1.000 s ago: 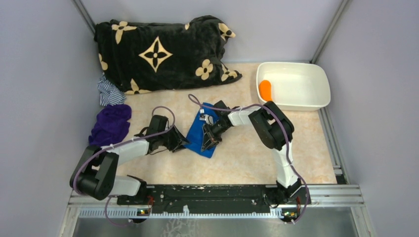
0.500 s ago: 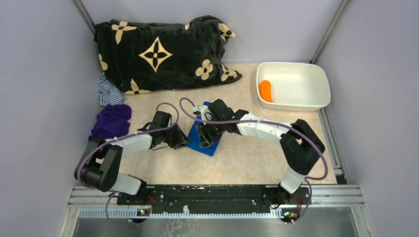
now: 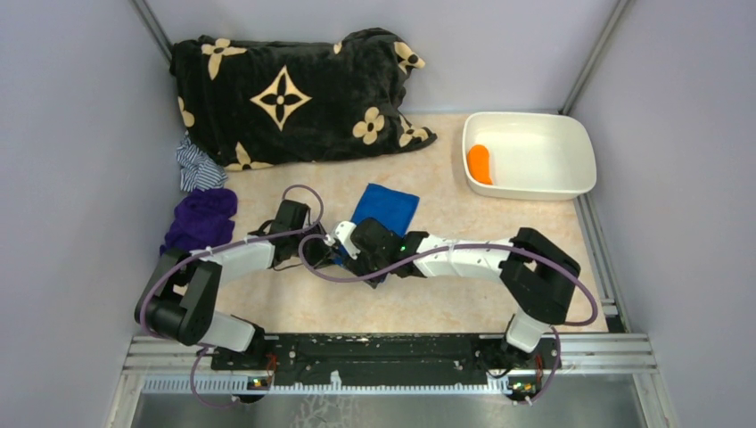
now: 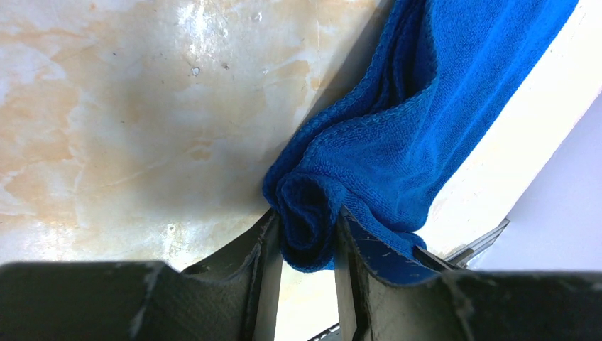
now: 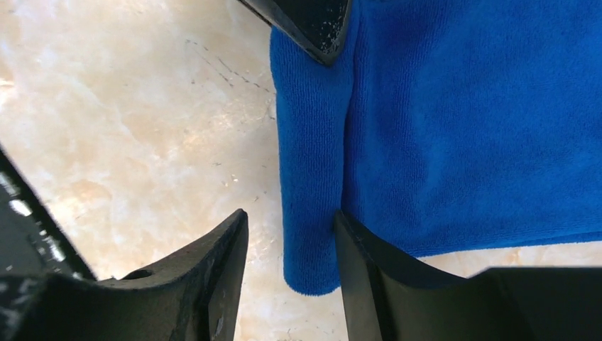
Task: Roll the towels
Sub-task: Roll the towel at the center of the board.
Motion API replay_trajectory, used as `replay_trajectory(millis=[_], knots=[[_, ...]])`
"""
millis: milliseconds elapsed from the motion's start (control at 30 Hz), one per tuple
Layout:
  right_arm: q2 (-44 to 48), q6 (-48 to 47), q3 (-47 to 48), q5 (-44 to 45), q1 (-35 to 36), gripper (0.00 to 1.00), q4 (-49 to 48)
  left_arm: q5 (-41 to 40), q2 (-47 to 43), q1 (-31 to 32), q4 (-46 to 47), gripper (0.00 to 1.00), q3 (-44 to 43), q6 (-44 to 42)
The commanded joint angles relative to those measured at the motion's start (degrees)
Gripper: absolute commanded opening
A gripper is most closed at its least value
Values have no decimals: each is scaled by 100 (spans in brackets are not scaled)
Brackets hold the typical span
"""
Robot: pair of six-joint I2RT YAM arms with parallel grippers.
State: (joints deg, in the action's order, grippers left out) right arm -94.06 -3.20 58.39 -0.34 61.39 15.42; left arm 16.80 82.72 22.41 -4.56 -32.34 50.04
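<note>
Both arms are crowded onto the same end of the blue towel (image 3: 385,205), which lies flat on the table (image 3: 446,294) around the middle of the overhead frame, with its lower-left end buried under the two wrists.

The left gripper (image 4: 305,217) is pinching a curled-up lip of the cloth. In its own cam the fold fills the whole gap between the fingers, so it looks like the start of the roll being held so it doesn't flop open.

The right gripper (image 5: 287,220) is spread across that same edge. One finger sits against the terry and the other stands on bare table with a gap, so it's not clamped, as far as I can tell from that close-up. My guess is it's lined up to take over the edge or tuck it.

The purple cloth (image 3: 201,223) at the left of the frame lies bunched and untouched, probably next in line. The white tub (image 3: 535,183) at upper right has an orange thing (image 3: 479,162) in it, well apart from the action.
</note>
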Motion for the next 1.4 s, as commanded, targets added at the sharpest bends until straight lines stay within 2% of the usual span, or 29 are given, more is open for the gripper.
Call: replay_trajectory(millis=[0, 200, 300, 333, 500, 600, 733, 867, 1000, 1367], knots=[[-308, -189, -89, 596, 127, 45, -306, -588, 211, 4, -598, 39, 105, -302], [-442, -142, -72, 414, 120, 19, -228, -679, 33, 1, -742, 42, 87, -328], [-446, -39, 12, -282, 52, 3, -226, -741, -150, 4, -818, 45, 70, -307], [-439, 31, 33, -687, -22, 0, -254, -756, -226, 4, -849, 46, 62, -292], [-525, 677, 38, -2802, -826, 0, -632, -977, -793, 0, -1104, 59, 31, -276], [-711, 1115, -22, -3695, -1252, 0, -966, -1123, -1210, -24, -1226, 64, 30, -284], [-1161, 1949, -157, -4705, -1764, 0, -1581, -1021, -1613, -31, -1395, 66, 11, -268], [-1539, 2559, -313, -5188, -2114, 0, -2079, -638, -1917, -32, -1158, 67, 296, -61], [-1838, 2978, -452, -5474, -2363, 0, -2365, -280, -2026, -35, -393, 68, 682, 249], [-2408, 2952, -268, -5538, -2636, 0, -1958, -137, -1184, -31, 1015, 66, 840, 427]])
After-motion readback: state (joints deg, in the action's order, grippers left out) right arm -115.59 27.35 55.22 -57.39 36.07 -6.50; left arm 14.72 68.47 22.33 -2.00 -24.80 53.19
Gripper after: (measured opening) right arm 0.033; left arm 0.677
